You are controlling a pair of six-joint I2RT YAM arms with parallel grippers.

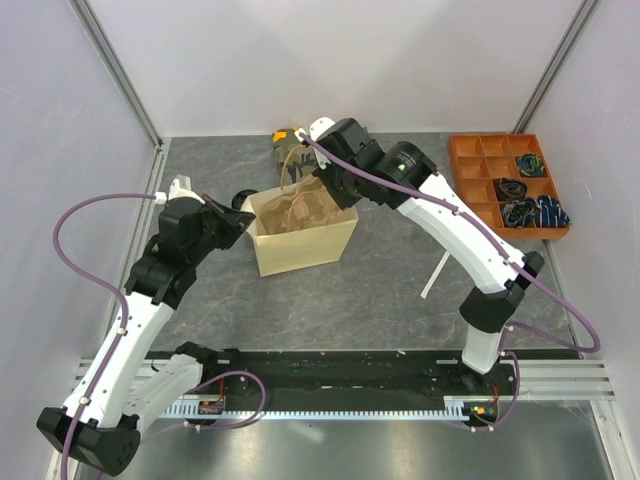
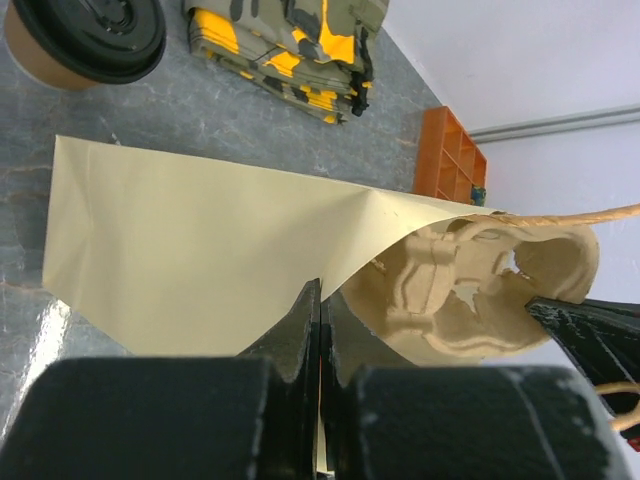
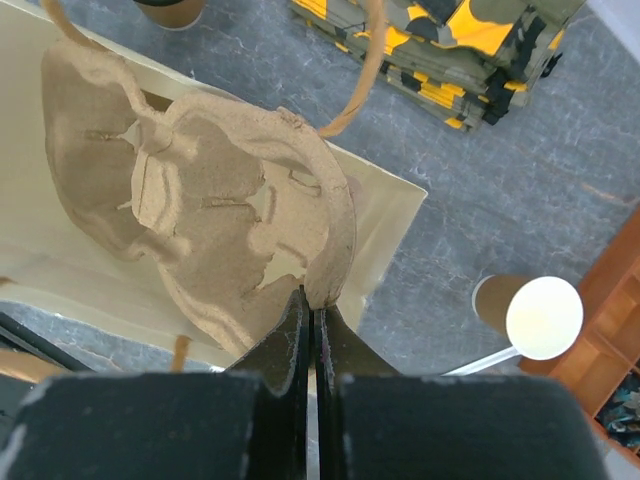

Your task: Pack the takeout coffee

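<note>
Grey tabletop [image 1: 400, 290], pulp carrier [image 3: 215, 195] at bag [image 1: 305, 250] mouth, lidded coffee [image 2: 90, 32] nearby.

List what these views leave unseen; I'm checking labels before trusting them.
- takeout coffee: cut by the left wrist view's corner; in the top view, its lid shows between the left end effector and the bag.
- paper bag floor: covered by the pulp carrier in every view.
- lidless cup: missing from the top view, seemingly under the right arm.
- orange tray contents: too small.
</note>
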